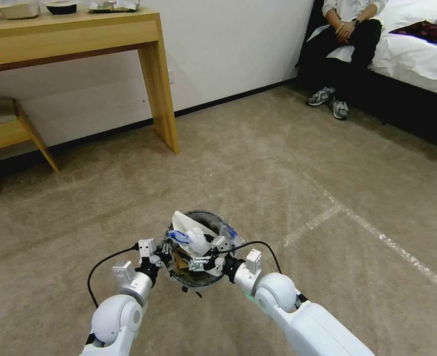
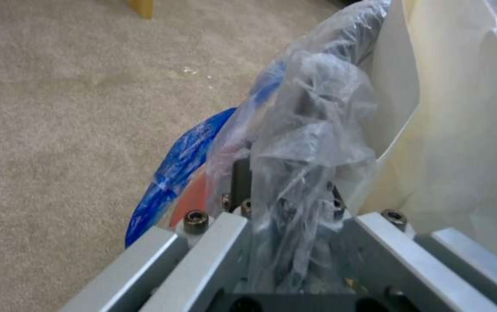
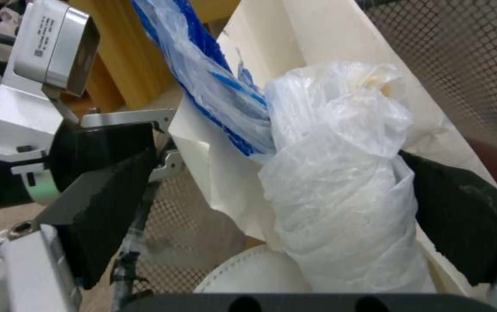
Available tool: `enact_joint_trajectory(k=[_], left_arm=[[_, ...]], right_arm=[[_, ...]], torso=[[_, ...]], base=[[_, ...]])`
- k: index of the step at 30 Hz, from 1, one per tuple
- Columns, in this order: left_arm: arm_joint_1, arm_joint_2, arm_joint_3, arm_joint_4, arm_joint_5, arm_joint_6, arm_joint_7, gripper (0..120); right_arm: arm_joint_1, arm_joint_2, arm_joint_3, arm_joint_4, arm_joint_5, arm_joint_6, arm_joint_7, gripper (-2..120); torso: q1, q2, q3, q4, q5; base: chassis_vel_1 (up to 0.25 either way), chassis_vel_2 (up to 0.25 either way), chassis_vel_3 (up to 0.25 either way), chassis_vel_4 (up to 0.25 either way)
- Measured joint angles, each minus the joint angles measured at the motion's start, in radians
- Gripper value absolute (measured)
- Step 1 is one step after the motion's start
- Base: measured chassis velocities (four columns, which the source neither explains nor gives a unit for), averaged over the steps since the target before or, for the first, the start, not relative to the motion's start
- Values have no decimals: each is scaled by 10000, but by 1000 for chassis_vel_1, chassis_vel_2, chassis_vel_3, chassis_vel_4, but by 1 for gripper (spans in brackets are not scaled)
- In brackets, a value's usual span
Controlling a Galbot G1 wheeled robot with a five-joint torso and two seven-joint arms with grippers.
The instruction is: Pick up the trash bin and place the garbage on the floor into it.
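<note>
The trash bin (image 1: 206, 217) is a dark mesh bucket with a clear, blue-marked liner (image 2: 312, 130), held low over the floor (image 1: 277, 163) in front of me. My left gripper (image 1: 161, 252) is shut on its near left rim, with liner plastic bunched between its fingers (image 2: 294, 208). My right gripper (image 1: 206, 258) hangs open over the bin's mouth. A crumpled white plastic bundle (image 3: 341, 173) of garbage stands between its black pads (image 3: 104, 195), leaning on the far one. White flat pieces (image 1: 183, 222) and brown paper (image 1: 181, 259) also lie inside the bin.
A wooden desk (image 1: 161, 84) stands ahead on the left, with a low wooden stool (image 1: 5, 128) under it. A bed (image 1: 416, 54) with a seated person is at the far right. White tape lines (image 1: 376, 232) cross the carpet on the right.
</note>
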Motion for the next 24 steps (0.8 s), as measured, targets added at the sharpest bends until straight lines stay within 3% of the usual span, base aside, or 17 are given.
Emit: enact_joint_trajectory(k=[24], left_arm=[[-265, 22, -58, 329, -59, -2, -14, 1]], right_arm=[[-141, -601, 307, 776, 132, -149, 15, 100]], torso=[[0, 0, 0, 1, 0]], base=[[0, 0, 0, 0]])
